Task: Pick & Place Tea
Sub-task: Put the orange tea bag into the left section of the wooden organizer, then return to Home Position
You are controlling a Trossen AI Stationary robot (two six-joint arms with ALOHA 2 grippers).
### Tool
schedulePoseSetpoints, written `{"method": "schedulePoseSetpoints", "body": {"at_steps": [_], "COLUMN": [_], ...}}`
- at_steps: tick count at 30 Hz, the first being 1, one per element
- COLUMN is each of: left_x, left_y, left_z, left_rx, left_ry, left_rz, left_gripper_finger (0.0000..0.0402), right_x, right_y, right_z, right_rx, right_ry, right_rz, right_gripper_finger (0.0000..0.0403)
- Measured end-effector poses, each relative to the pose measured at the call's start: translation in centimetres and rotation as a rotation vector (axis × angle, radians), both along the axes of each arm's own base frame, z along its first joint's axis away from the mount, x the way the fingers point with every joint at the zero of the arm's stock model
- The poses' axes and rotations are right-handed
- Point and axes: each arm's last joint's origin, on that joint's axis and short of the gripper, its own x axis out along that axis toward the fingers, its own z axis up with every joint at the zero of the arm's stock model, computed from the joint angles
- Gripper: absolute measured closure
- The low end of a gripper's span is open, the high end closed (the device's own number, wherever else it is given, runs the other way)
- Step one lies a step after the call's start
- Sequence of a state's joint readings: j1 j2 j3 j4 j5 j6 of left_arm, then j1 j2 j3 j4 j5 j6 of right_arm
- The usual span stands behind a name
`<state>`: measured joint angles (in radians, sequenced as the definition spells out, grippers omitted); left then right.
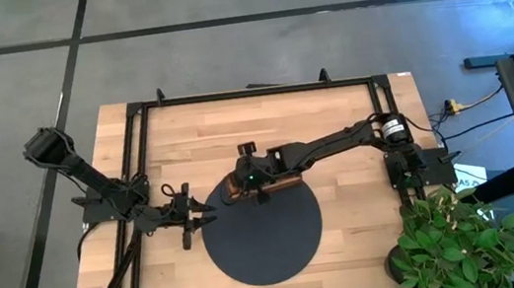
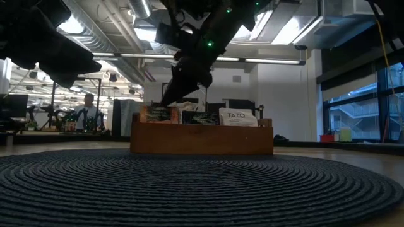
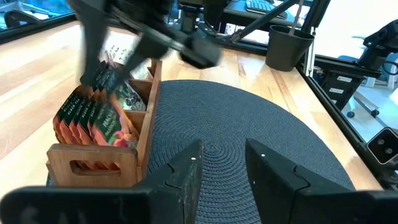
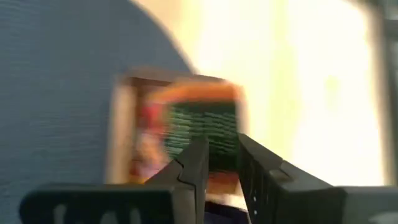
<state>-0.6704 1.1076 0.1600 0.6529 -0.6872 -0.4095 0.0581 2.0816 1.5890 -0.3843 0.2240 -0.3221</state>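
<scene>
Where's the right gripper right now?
High view: right gripper is over the wooden tray at the round mat's far edge, above the orange-red sachets.

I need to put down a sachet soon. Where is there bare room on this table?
The round mat is bare in front of the wooden tray. It is crowded at the tray, where the right gripper hangs over the sachets; the left gripper waits at the mat's edge.

1. The right gripper is hanging over the wooden tray, its two dark fingers standing slightly parted.
2. The orange-red tea sachets are sitting in the tray's end compartment, showing dark green faces.
3. The tray is lying partly on the dark grey mat, beside the pale table.
</scene>
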Motion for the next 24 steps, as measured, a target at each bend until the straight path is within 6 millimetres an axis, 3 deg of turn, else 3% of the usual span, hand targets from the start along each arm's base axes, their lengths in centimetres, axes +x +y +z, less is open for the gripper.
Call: {"method": "schedulePoseSetpoints", "body": {"at_steps": [5,9,12,14,17,24], "left_x": [0.0,-0.1,-0.2,-0.2,-0.5,-2.6], "left_y": [0.0,0.1,0.1,0.2,0.4,2.4], "left_z": [-0.1,-0.5,-0.6,-0.5,-0.1,0.3], "left_rx": [0.011,0.091,0.061,0.044,0.061,0.046], "left_ry": [0.008,0.044,0.054,0.039,0.006,-0.148], "left_rz": [-0.001,-0.017,-0.001,0.045,0.083,0.046], "left_gripper_finger": [0.0284,0.0283,0.0283,0.0285,0.0287,0.0287], "right_x": [-0.6,-2.2,-4.0,-5.7,-8.7,-17.9], "right_y": [0.1,0.6,0.0,-0.3,0.0,1.6], "right_z": [1.9,3.2,2.5,2.4,4.1,4.7], "right_rx": [-0.058,0.144,0.244,0.263,0.277,0.31], "right_ry": [-0.038,-0.033,-0.036,-0.055,-0.213,-0.465], "right_rz": [-0.055,-0.008,-0.008,-0.06,-0.125,-0.036], "right_gripper_finger": [0.0318,0.0318,0.0318,0.0318,0.0318,0.0318]}}
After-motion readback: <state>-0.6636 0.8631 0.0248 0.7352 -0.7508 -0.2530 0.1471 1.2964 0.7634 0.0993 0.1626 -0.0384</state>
